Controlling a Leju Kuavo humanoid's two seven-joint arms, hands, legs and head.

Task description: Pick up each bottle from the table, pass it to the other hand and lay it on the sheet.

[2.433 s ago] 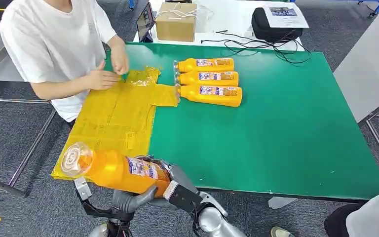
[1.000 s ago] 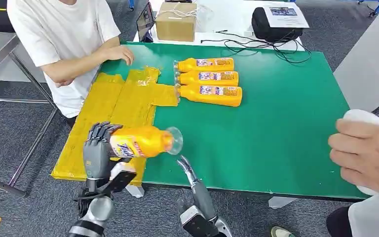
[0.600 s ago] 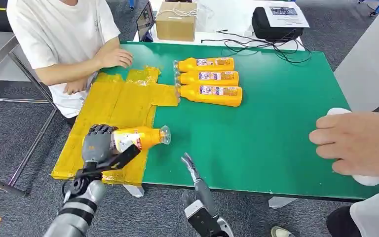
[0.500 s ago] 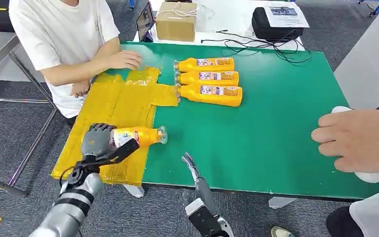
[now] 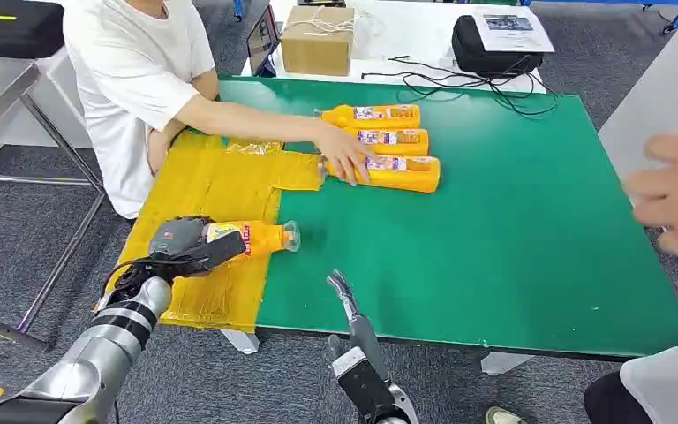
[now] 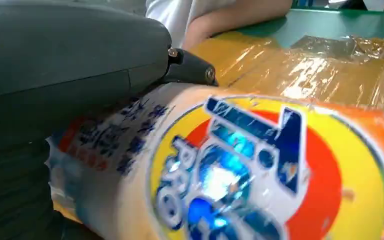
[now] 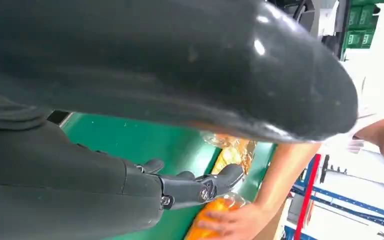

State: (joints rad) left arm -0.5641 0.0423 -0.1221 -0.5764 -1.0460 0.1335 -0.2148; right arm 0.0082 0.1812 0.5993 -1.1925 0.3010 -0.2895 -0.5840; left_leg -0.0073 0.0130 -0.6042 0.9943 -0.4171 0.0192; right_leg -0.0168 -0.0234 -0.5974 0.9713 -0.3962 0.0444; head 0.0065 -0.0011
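My left hand [image 5: 179, 245] grasped the orange plastic bottle with the printed label [image 5: 245, 238] around its base end, low in the lower left of the frame, over the right edge of the crinkled yellow plastic sheet [image 5: 203, 190] spread on the green desk [image 5: 494, 230]. In the left wrist view the label [image 6: 240, 165] sat right under my thumb and the sheet [image 6: 330, 70] lay just beyond it. I could not tell whether the bottle already touched the sheet or hung just above it.

My right hand [image 5: 342, 296] was released, its fingers apart and holding nothing, at the desk's near edge in the lower middle of the frame.

I judged the main risk to be a roll. The bottle is round and its clear neck [image 5: 290, 235] reached past the sheet's edge onto bare green, so letting go here could send it off the sheet. A person's hand [image 5: 346, 156] rested on the nearest of three more orange bottles [image 5: 397, 172] in the upper middle of the frame, so reaching for the next one now could mean a collision.

The bottle's long axis ran nearly level across the frame, neck pointing right and base toward my palm on the left.
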